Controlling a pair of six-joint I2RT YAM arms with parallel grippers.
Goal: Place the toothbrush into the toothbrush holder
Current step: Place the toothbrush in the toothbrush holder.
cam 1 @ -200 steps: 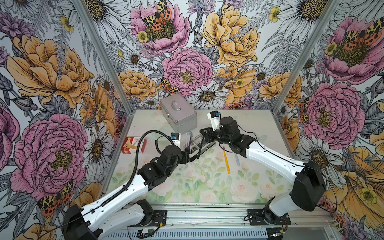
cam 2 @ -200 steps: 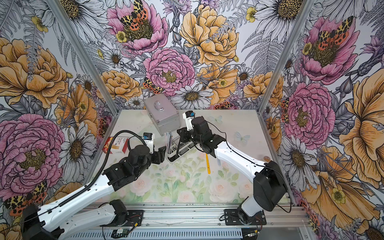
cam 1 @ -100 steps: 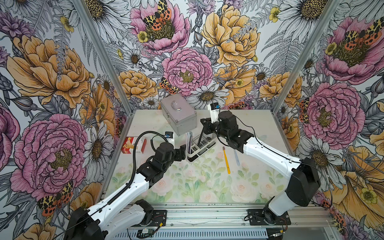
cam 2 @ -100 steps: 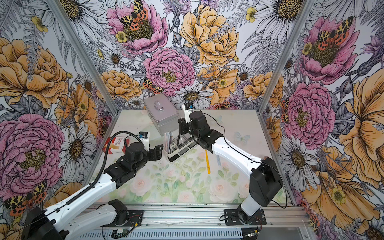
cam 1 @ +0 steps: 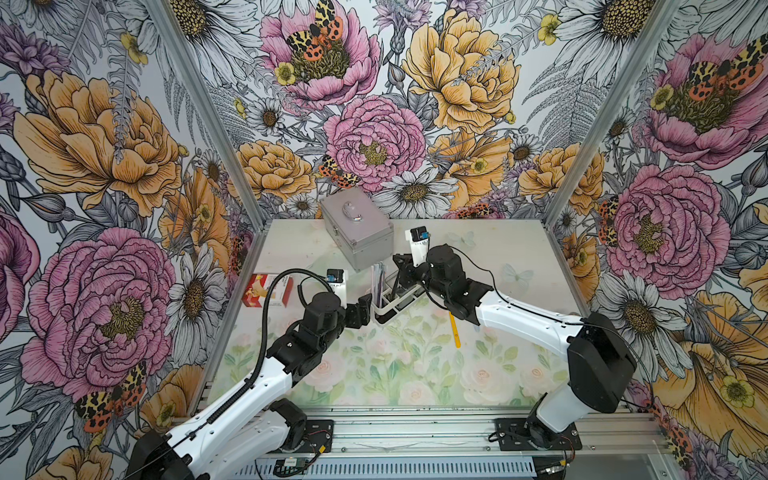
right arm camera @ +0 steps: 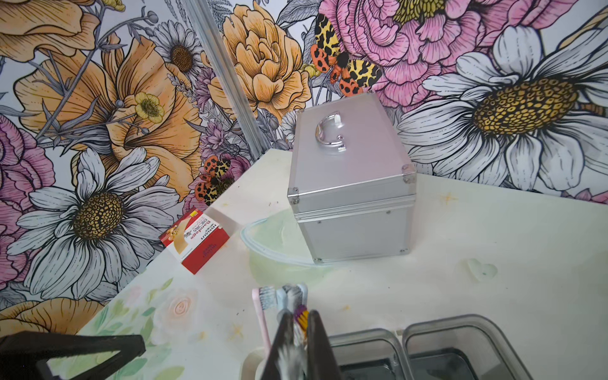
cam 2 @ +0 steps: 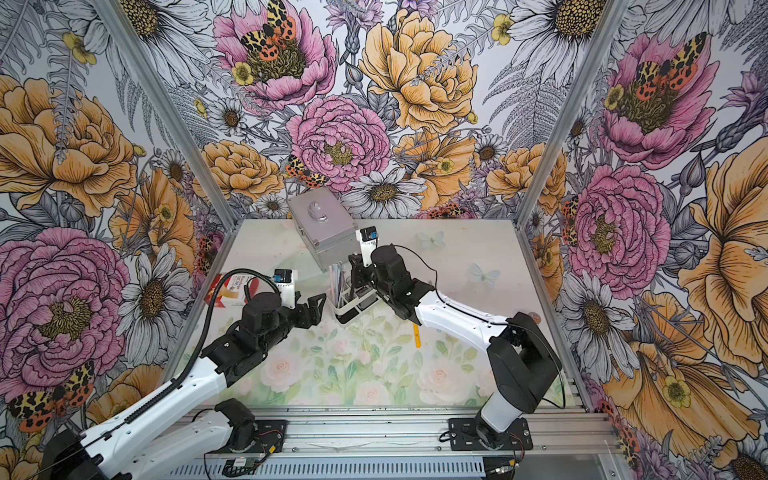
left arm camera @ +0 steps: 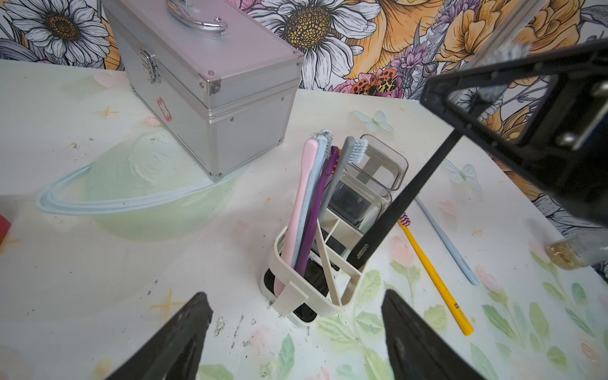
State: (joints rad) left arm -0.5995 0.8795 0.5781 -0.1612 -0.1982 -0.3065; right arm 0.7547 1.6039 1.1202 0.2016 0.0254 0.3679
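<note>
Toothbrush (left arm camera: 404,197) is pinched near-upright by right end effector (cam 1: 400,270), tail entering toothbrush holder (left arm camera: 289,296); left end effector (cam 1: 362,311) waits spread beside it, likely to steady it.

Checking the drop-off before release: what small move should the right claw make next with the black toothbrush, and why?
Probably ease the right claw down a little before opening. The black toothbrush is tilted, gripped near its bristles, and its handle end seems only just inside the rim of the holder, so letting go now might tip it out.
</note>
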